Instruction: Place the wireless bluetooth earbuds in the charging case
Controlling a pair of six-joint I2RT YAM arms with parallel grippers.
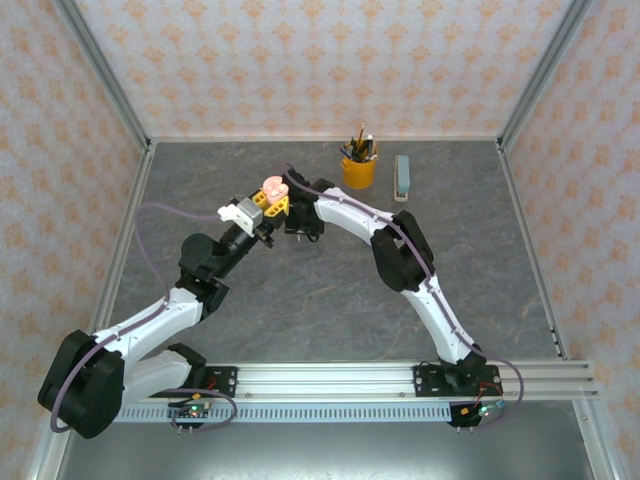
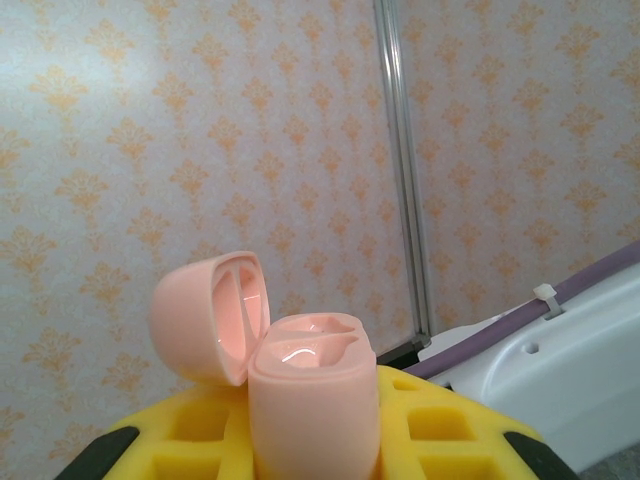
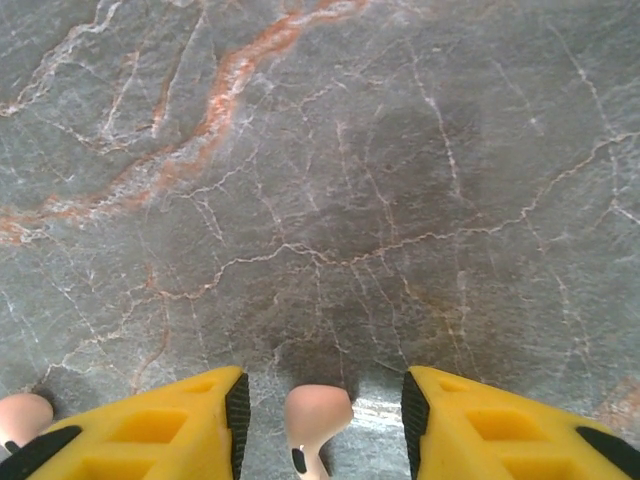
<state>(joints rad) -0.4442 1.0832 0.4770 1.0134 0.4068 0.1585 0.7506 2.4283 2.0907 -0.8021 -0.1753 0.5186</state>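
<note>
**Top view:** left fingers clamp the charging case. It's pink, lid open, held up off the tabletop. The right arm ends just beside the case, on its right and toward the arm bases. The wrist body hides its fingertips here, so we can't read their gap from this angle. A yellow pen cup stands right of the case and farther back. A grey-green box sits further right of the case, past the cup. Any print on it is too small to read.

**Left wrist:** the case is pinched in a narrow grip between the yellow left fingers, with its base cut off by the bottom edge. The lid is hinged back to the left of the case body and tilted. The body's top has glossy moulded wells, and we can't tell whether anything sits in them. We can read no marking on the case. Right of the case is a white link of the right arm with a purple cable, cut off at the edge.

**Right wrist:** right fingers stand apart at a moderate gap, aimed down at the tabletop. A pale pink earbud lies on the tabletop between them, with a gap on both sides, touching neither. Its stem is cut off at the bottom. A second pink earbud lies outside the finger at the picture's left, half cut off at the corner.
</note>
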